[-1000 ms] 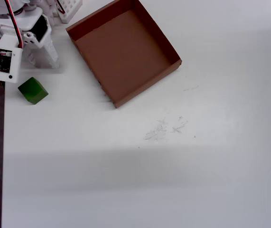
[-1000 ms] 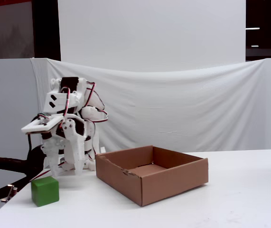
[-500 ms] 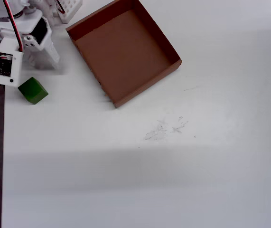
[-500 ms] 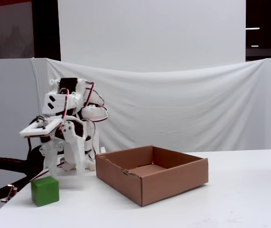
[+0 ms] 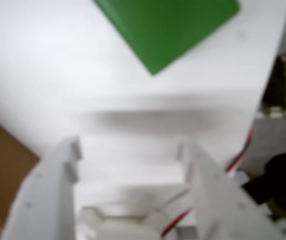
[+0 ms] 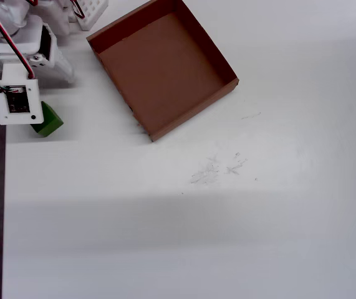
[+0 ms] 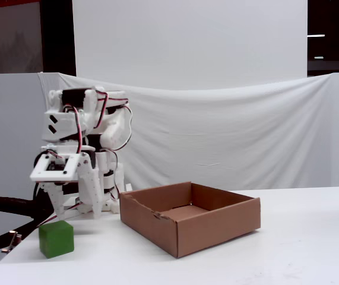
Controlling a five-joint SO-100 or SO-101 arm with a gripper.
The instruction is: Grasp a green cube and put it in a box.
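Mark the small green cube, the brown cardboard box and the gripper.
small green cube [image 7: 56,239], fixed view, front face.
brown cardboard box [image 6: 218,63], overhead view, right wall.
gripper [image 5: 127,149], wrist view, gap midway between the fingertips.

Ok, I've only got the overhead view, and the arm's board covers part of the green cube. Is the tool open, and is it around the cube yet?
Observer: In the wrist view the tool is open, and nothing lies between its fingers.
Operator: So where is the cube?
Observer: The green cube lies ahead of the fingertips in the wrist view, with bare table between.
Operator: Is it lifted at all?
Observer: No. In the fixed view it sits flat on the table, apart from the box, which stands to its right.
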